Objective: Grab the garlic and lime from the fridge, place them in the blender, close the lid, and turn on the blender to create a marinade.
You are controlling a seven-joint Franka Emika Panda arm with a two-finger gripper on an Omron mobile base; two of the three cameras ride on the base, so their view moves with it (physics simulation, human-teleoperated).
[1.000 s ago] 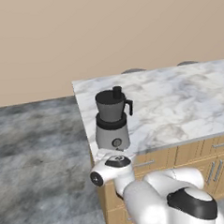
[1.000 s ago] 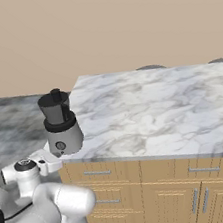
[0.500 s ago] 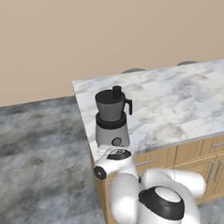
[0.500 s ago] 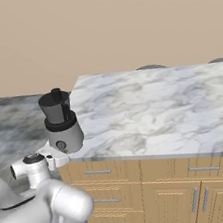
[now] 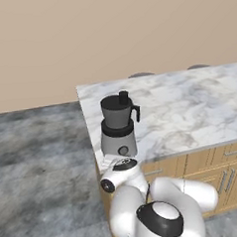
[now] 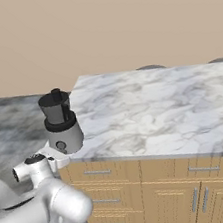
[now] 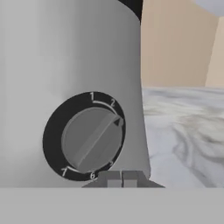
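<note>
Since a second ago, my arm has been folding in tighter under the counter edge, its hand swinging up toward the blender's [image 5: 119,125] front; the blender itself has not shifted. I am seeing the blender standing at the near corner of the marble counter [image 5: 189,111], with the black lid [image 5: 120,99] seated on the dark jar and the handle pointing toward three o'clock in the left base view. I am looking through the hand camera straight at the grey base, where the round knob [image 7: 89,140] is sitting in its black numbered ring. My gripper [image 7: 122,178] is sitting at six o'clock of that knob, just in front of it, jaws pressed together and holding nothing.
</note>
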